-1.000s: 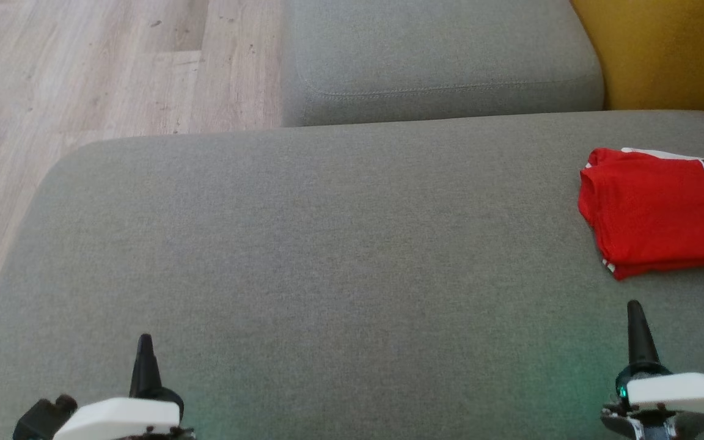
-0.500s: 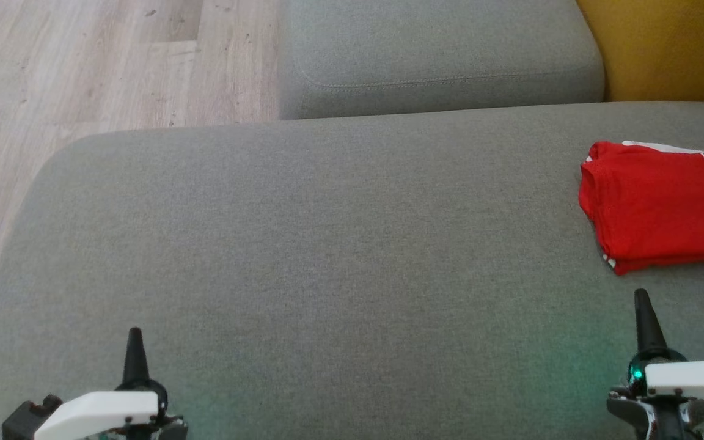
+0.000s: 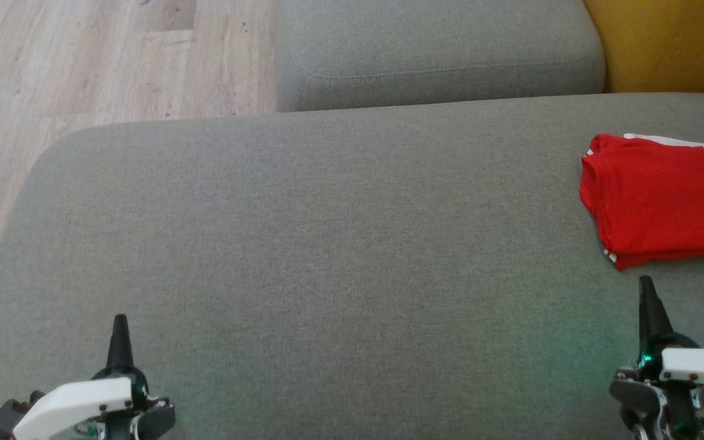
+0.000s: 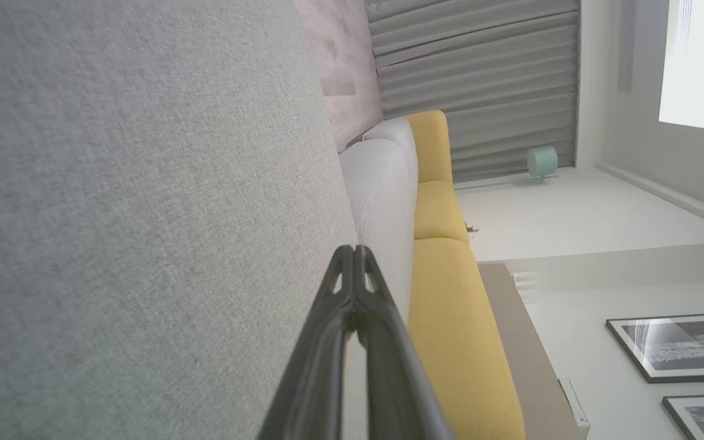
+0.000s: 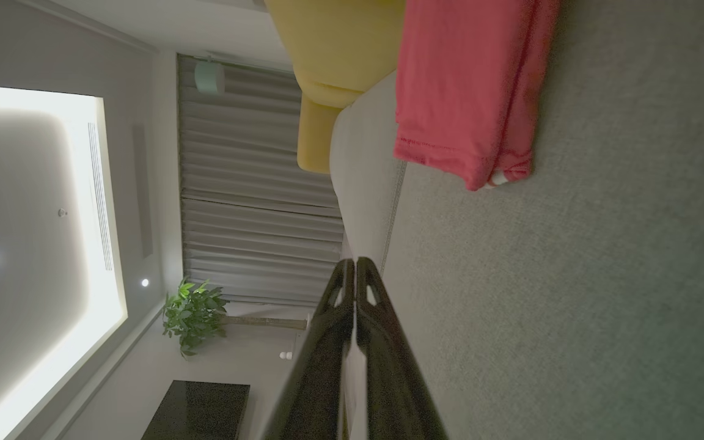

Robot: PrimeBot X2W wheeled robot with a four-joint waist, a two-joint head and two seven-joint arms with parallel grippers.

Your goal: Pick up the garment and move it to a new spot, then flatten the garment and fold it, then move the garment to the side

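Nearest you: the left gripper [image 3: 120, 330] sits low at the left corner of the head view, fingers pressed together, nothing between them. The right gripper [image 3: 646, 293] sits low at the right corner, likewise pressed together and empty. Both wrist views show the tips meeting over bare fabric. Both hover above the front of the grey seat cushion [image 3: 327, 244].

Further, to the right: the red garment [image 3: 657, 201] lies folded in a compact stack at the cushion's right side, its far part cut off by the picture edge. Dark numerals face up and a bit of white trim shows at the near left corner. The edges look fairly square. The right fingertip points toward the near hem, near but apart.

Judgement: the fold is made and the garment set aside, so the step in hand is final clearance. To do it well, take your right arm back or straight up, never forward, since a forward drift could nudge the hem and open the layers. Leave the fingers together so no tip catches cloth. You cannot confirm from here that the whole stack rests on the cushion.

Beyond: a second grey cushion [image 3: 437, 55], wooden floor [image 3: 83, 61] far left, yellow upholstery [image 3: 670, 43] far right.
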